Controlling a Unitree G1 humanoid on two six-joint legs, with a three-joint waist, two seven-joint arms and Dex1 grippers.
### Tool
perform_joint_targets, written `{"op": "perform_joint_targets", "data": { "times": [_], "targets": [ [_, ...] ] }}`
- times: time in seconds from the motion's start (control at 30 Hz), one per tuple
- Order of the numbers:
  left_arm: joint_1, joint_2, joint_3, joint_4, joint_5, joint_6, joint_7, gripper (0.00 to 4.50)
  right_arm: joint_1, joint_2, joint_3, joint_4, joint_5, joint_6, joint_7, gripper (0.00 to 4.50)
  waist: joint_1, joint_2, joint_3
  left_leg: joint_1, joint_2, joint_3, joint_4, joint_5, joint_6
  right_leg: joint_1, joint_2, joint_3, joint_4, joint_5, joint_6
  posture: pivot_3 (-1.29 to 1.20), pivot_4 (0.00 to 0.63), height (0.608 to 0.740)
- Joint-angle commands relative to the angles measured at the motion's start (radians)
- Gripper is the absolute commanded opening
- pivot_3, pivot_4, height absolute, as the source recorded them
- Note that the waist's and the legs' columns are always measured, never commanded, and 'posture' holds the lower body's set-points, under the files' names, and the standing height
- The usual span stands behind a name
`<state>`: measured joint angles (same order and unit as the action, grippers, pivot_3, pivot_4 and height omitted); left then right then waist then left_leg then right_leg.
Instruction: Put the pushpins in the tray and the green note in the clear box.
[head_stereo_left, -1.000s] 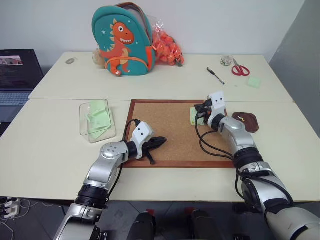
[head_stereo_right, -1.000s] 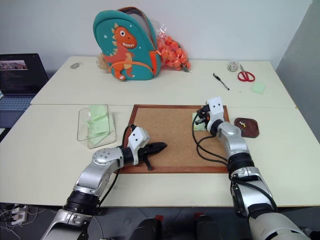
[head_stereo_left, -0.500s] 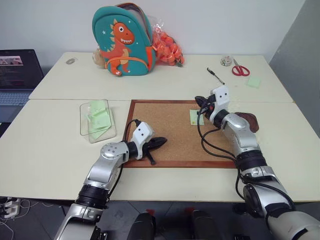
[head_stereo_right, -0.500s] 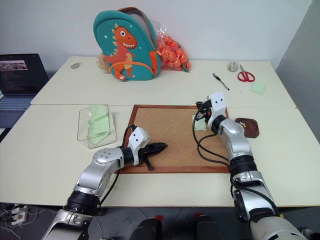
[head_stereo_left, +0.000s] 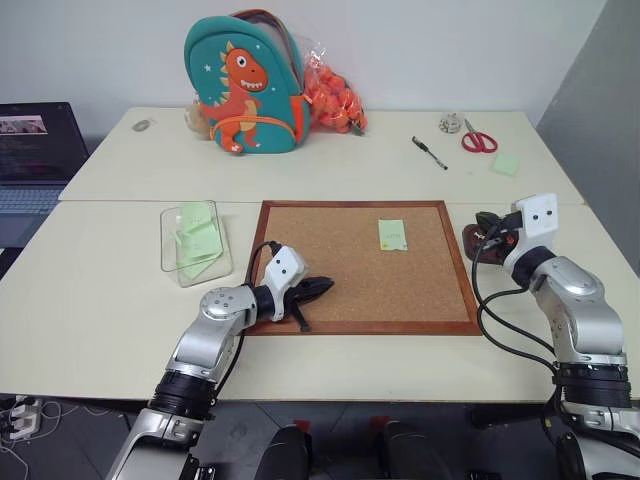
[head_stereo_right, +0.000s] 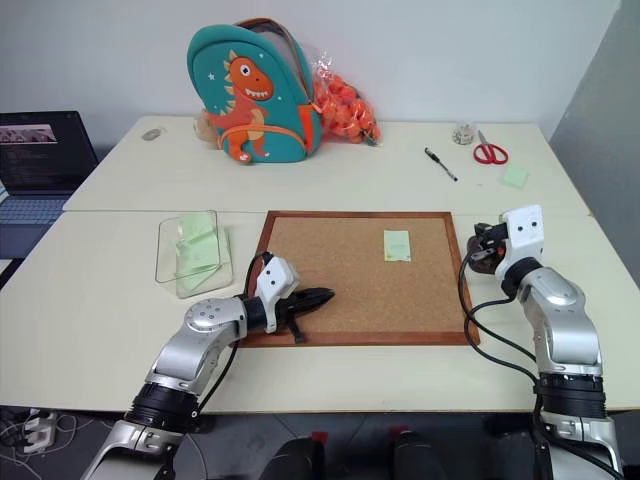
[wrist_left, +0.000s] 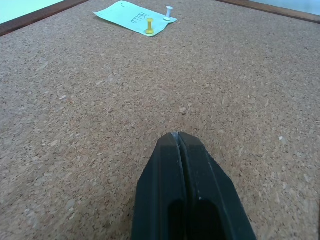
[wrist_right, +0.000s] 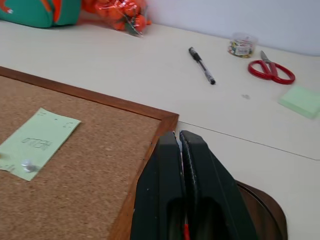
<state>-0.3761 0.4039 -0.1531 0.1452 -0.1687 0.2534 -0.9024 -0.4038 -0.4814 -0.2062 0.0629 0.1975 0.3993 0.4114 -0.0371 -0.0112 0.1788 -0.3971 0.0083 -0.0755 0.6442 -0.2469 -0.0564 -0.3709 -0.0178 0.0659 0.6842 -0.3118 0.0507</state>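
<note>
From the head camera: the cork board (head_stereo_left: 360, 265) sits in the middle of the worktop (head_stereo_left: 100, 300), and the green note (head_stereo_left: 392, 234) is on it, up toward its far right corner. The clear box (head_stereo_left: 195, 240) lies just beside the board's left frame, with pale green paper inside. The left gripper (head_stereo_left: 318, 288) rests over the board's near left part, black fingers pressed together, nothing between them. Over on the right, the right gripper (head_stereo_left: 487, 228) hangs just above the tray (head_stereo_left: 470, 240), which lies just beside the board's right frame, partly hidden by that gripper.

On to the left wrist camera: the fingers (wrist_left: 170, 165) are closed tight, low over bare cork. Well ahead lies the green note, with a yellow pushpin (wrist_left: 149, 26) and a white pushpin (wrist_left: 169, 11) standing in it.

Now the right wrist camera: the fingers (wrist_right: 200, 170) are squeezed shut with no gap. A small red speck shows low between them, and I cannot tell what it is. The dark tray rim curves beneath them. Across the board's frame lies the green note, a pale pin head at its near end. Farther off on the worktop are a pen (wrist_right: 201, 65), red scissors (wrist_right: 271, 70) and a green pad (wrist_right: 300, 100).
</note>
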Motion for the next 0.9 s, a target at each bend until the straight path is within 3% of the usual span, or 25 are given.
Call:
{"op": "perform_joint_targets", "data": {
  "times": [0.03, 0.67, 0.9],
  "targets": [
    [0.009, -0.006, -0.040, 0.031, 0.013, 0.011, -0.016, 0.00, -0.046, -0.021, -0.022, 0.087, -0.016, -0.022, -0.024, 0.02, 0.002, 0.000, 0.000, 0.000, 0.000, 0.000, 0.000, 0.000, 0.000, 0.000, 0.000, 0.000, 0.000, 0.000, 0.000, 0.00, 0.150, 0.740],
    [0.018, -0.002, -0.038, 0.015, 0.013, 0.015, -0.011, 0.00, -0.117, -0.065, -0.044, 0.355, -0.039, -0.112, -0.074, 0.02, 0.004, 0.001, 0.000, -0.001, 0.000, 0.000, 0.000, 0.000, 0.000, 0.000, 0.000, 0.000, -0.001, 0.000, 0.000, 0.00, 0.150, 0.740],
    [0.016, -0.004, -0.039, 0.015, 0.014, 0.015, -0.010, 0.00, -0.127, -0.074, -0.050, 0.389, -0.031, -0.123, -0.078, 1.45, 0.004, 0.001, 0.000, -0.001, 0.000, 0.000, 0.000, 0.000, 0.000, 0.000, 0.000, 0.000, -0.001, 0.000, 0.000, 0.00, 0.150, 0.740]
  ]
}}
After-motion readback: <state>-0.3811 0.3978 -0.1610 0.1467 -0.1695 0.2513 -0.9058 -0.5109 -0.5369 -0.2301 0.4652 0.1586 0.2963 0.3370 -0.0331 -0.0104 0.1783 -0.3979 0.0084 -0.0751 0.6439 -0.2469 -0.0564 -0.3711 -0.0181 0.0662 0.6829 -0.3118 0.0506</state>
